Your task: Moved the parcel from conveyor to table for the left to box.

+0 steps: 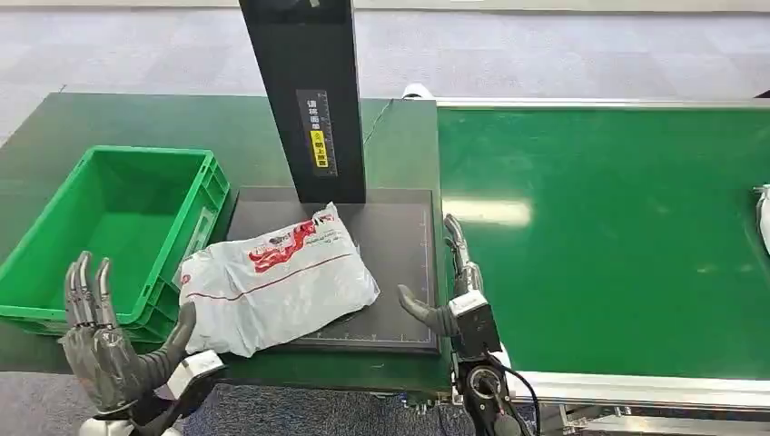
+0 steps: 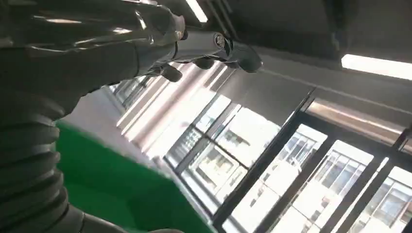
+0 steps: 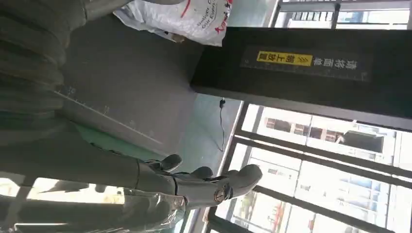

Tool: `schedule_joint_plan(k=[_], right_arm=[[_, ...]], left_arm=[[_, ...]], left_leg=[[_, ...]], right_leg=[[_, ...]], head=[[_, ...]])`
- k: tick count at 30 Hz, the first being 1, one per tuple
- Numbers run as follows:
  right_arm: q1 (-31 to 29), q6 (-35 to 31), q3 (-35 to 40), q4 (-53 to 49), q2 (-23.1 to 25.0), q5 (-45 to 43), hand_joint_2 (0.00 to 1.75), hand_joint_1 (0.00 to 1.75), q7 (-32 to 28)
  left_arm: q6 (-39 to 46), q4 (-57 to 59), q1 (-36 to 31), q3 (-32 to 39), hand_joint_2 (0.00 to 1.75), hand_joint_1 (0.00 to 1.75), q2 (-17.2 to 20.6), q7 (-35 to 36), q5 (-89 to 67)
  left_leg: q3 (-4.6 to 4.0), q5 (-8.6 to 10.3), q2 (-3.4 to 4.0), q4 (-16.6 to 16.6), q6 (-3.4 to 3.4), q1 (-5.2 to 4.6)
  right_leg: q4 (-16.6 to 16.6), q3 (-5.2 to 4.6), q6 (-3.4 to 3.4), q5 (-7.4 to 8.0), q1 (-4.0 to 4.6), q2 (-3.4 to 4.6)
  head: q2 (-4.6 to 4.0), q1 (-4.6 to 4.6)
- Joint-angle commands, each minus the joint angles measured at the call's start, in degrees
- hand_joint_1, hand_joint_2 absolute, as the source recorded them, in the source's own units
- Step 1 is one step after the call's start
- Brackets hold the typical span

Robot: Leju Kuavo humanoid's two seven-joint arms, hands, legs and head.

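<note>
On the dark mat point(image 1: 399, 272) left of the conveyor point(image 1: 599, 236) the parcel point(image 1: 277, 277) is lying released, so we are judging the handover step beginning: right hand point(image 1: 454, 291) empty, fingers spread; left hand point(image 1: 104, 336) open, needing to grasp it for the green box point(image 1: 54, 263).

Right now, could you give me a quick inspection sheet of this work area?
Surface: green table with a dark mat; green conveyor beside it.
Job's things: white parcel lies on the mat, overhanging its near left edge; green box is empty.
Clutter: another white item at the conveyor's far right edge.
Hands: left hand open, beside the parcel; right hand open, at the mat's right edge.
Cables: thin cord behind the black post.
Surroundings: grey floor, large windows.
</note>
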Motion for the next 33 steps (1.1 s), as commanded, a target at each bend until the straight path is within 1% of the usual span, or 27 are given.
schedule_joint_plan(k=[1,3,4,5,8,9,10,11,12,13,14,15,17,18,19,20,21,22,23,25,26,28,29,30,31,32,33], right_arm=[[0.7,0.1,-2.1,-2.7,-1.0,0.0,1.75,0.00,0.0],[0.8,0.1,-2.4,-2.9,-1.0,0.1,1.75,0.00,0.0],[1.0,1.7,-5.2,-2.9,0.2,2.5,1.75,0.00,-0.6],[1.1,1.3,-4.6,-3.2,0.0,2.4,1.75,0.00,-0.3],[0.7,0.8,-4.4,-3.1,-0.7,1.1,1.75,0.00,0.0],[0.7,0.8,-4.4,-3.1,-0.7,1.1,1.75,0.00,0.0],[1.0,0.5,-4.1,-3.4,-1.0,0.6,1.75,0.00,0.0],[0.3,0.7,-4.3,-3.1,-1.0,0.4,1.75,0.00,0.0],[0.1,0.9,-4.5,-2.8,-1.0,0.1,1.75,0.00,0.0],[-0.4,1.4,-4.8,-2.3,-1.1,-0.2,1.75,0.00,0.0],[-0.9,1.8,-4.9,-1.8,-1.1,-0.2,1.75,0.00,0.0],[-1.2,2.1,-5.0,-1.5,-1.1,-0.3,1.75,0.00,0.0],[-1.4,2.3,-5.1,-1.4,-1.0,-0.5,1.75,0.00,0.0],[-1.3,2.4,-5.1,-1.4,-1.0,-0.5,1.75,0.00,0.0],[-1.4,2.5,-5.1,-1.3,-1.0,-0.5,1.75,0.00,0.0],[-1.7,2.7,-5.0,-1.0,-1.0,-0.5,1.75,0.00,-0.1],[-2.4,2.9,-4.9,-0.4,-0.8,-0.5,1.75,0.00,0.0],[-3.6,3.2,-4.7,1.0,-0.8,-0.6,1.75,0.00,0.2],[-4.3,3.1,-4.7,1.9,-0.6,-0.7,1.75,0.00,0.3],[-6.4,3.3,-4.4,5.2,-0.6,-1.2,1.75,0.00,0.2],[-7.4,3.1,-4.3,6.6,-0.6,-1.6,1.75,0.00,-0.2],[-8.9,3.3,-3.9,8.6,-0.4,-2.4,1.75,0.00,-0.7],[-9.1,3.3,-3.8,8.8,-0.4,-2.6,1.75,0.00,-0.8],[-9.5,3.7,-3.4,9.2,-0.3,-2.7,1.75,0.00,-0.8],[-9.8,3.7,-2.9,9.4,-0.2,-3.0,1.75,0.00,-0.8],[-9.9,3.7,-2.6,9.5,-0.1,-3.1,1.75,0.00,-0.7],[-10.1,4.1,-2.0,9.8,-0.1,-3.1,1.75,0.00,-0.6]], left_arm=[[4.2,-8.2,-0.4,-2.4,1.75,0.00,-0.9,3.3,-4.2],[4.2,-5.8,-1.5,-5.3,1.75,0.00,-0.9,4.8,-6.2],[4.2,-4.6,-2.4,-7.7,1.75,0.00,-0.9,7.2,-8.8],[4.2,-5.7,0.2,-8.3,1.75,0.00,-0.9,5.8,-8.5],[4.2,7.8,-4.2,-15.3,1.75,0.00,-0.9,8.0,-15.3],[4.2,7.8,-4.2,-15.3,1.75,0.00,-0.9,8.0,-15.3],[4.2,11.3,-5.5,-14.4,1.75,0.00,0.0,4.9,-12.4],[4.2,14.4,-6.4,-17.3,1.75,0.00,-0.9,6.6,-14.3],[4.2,17.0,-7.2,-18.8,1.75,0.00,-0.9,7.3,-15.4],[3.1,25.1,-9.8,-25.6,1.75,0.00,1.8,9.6,-15.6],[-1.1,27.5,-10.8,-30.8,1.75,0.00,3.4,11.9,-14.5],[0.5,29.2,-11.5,-33.4,1.75,0.00,3.9,14.5,-14.5],[1.7,30.1,-11.7,-34.8,1.75,0.00,4.3,15.9,-14.3],[1.8,29.9,-11.7,-35.3,1.75,0.00,4.7,16.2,-14.1],[0.8,30.0,-11.9,-35.9,1.75,0.00,5.3,16.6,-14.4],[-3.5,30.6,-12.5,-37.2,1.75,0.00,5.8,16.6,-13.9],[-5.5,31.5,-13.5,-38.2,1.75,0.00,5.9,16.9,-13.7],[-8.8,34.8,-16.0,-39.7,1.75,0.00,6.2,17.9,-13.1],[-8.2,37.1,-17.4,-39.8,1.75,0.00,6.0,18.1,-12.2],[-8.9,46.3,-22.4,-40.9,1.75,0.00,6.4,20.8,-12.6],[-6.9,50.4,-24.4,-40.9,1.75,0.00,6.4,20.4,-11.6],[-6.5,58.8,-28.1,-40.3,1.75,0.00,6.4,19.4,-9.2],[-5.7,60.5,-28.9,-40.2,1.75,0.00,6.3,19.2,-9.0],[-8.8,64.7,-30.8,-40.0,1.75,0.00,6.5,19.9,-8.5],[-9.0,69.4,-33.1,-39.7,1.75,0.00,6.6,20.0,-8.1],[-8.4,71.7,-34.4,-39.4,1.75,0.00,6.8,19.4,-7.4],[-10.2,74.7,-36.4,-38.8,1.75,0.00,7.3,20.5,-6.9]], left_leg=[[0.04,-0.02,0.09,0.0,0.02,0.01],[0.03,0.01,-0.05,0.0,0.01,0.01],[0.07,0.04,-0.16,0.0,0.02,-0.01],[0.05,0.03,-0.10,0.0,0.02,0.00],[0.10,0.05,-0.18,0.0,0.03,-0.01],[0.15,0.09,-0.27,-0.1,0.04,-0.06],[0.15,0.08,-0.21,-0.1,0.03,-0.07],[0.22,0.12,-0.30,-0.2,0.05,-0.08],[0.19,0.09,-0.21,-0.1,0.04,-0.09],[0.15,0.06,-0.15,-0.1,0.04,-0.05],[0.20,0.13,-0.30,-0.2,0.06,-0.10],[0.21,0.15,-0.37,-0.1,0.04,-0.12],[0.22,0.18,-0.53,-0.1,0.05,-0.11],[0.15,0.10,-0.26,0.0,0.04,-0.09],[0.16,0.07,-0.16,-0.1,0.05,-0.08],[0.24,0.09,-0.16,-0.1,0.06,-0.11],[0.22,0.04,-0.01,0.0,0.05,-0.06],[0.17,0.06,-0.06,0.0,0.05,-0.09],[0.22,0.08,-0.13,-0.1,0.06,-0.09],[0.17,0.10,-0.12,-0.1,0.06,-0.10],[0.24,0.13,-0.12,-0.1,0.07,-0.09],[0.21,0.11,-0.02,-0.1,0.05,-0.09],[0.27,0.16,-0.05,-0.1,0.05,-0.08],[0.25,0.13,-0.01,-0.1,0.05,-0.07],[0.24,0.11,0.02,-0.1,0.04,-0.07],[0.28,0.15,0.04,-0.1,0.04,-0.05],[0.29,0.12,0.04,-0.1,0.03,-0.06]], right_leg=[[0.0,0.03,-0.01,0.01,0.01,0.03],[0.0,0.05,-0.01,-0.01,0.02,-0.11],[0.0,0.12,-0.01,-0.03,0.00,-0.23],[0.0,0.08,-0.01,-0.01,0.01,-0.16],[-0.1,0.14,0.00,-0.02,0.00,-0.24],[-0.1,0.18,0.02,-0.02,-0.06,-0.31],[-0.1,0.15,0.02,-0.02,-0.06,-0.27],[-0.1,0.26,0.02,0.00,-0.07,-0.36],[-0.1,0.22,0.02,0.01,-0.08,-0.25],[-0.1,0.19,0.02,0.02,-0.05,-0.16],[-0.2,0.28,0.03,0.03,-0.10,-0.33],[-0.1,0.26,0.02,0.00,-0.11,-0.42],[-0.2,0.30,0.02,0.00,-0.11,-0.59],[-0.1,0.18,0.02,0.03,-0.09,-0.28],[-0.1,0.16,0.02,0.04,-0.09,-0.15],[-0.2,0.24,0.02,0.05,-0.10,-0.15],[-0.1,0.20,0.02,0.03,-0.06,-0.07],[-0.1,0.14,0.02,0.03,-0.09,-0.10],[-0.1,0.21,0.02,0.03,-0.09,-0.18],[-0.1,0.16,0.02,0.05,-0.10,-0.18],[-0.2,0.25,0.02,0.08,-0.09,-0.18],[-0.1,0.18,0.02,0.09,-0.09,-0.06],[-0.2,0.26,0.01,0.14,-0.08,-0.10],[-0.2,0.24,0.01,0.12,-0.06,-0.06],[-0.1,0.23,0.02,0.12,-0.06,-0.02],[-0.2,0.26,0.01,0.17,-0.05,-0.01],[-0.1,0.24,0.00,0.14,-0.06,0.00]], head=[[0.00,0.00],[0.00,0.02],[0.00,0.00],[0.00,0.02],[0.00,-0.02],[0.00,-0.02],[0.00,0.00],[0.00,0.00],[0.00,0.02],[0.00,0.02],[0.00,-0.02],[0.00,0.00],[0.00,-0.02],[0.00,0.04],[0.00,0.02],[0.00,0.02],[0.00,0.04],[0.00,0.02],[0.00,0.04],[0.00,0.02],[0.00,0.04],[0.00,0.04],[0.00,0.04],[0.00,0.06],[0.00,0.06],[0.00,0.04],[0.00,0.04]])
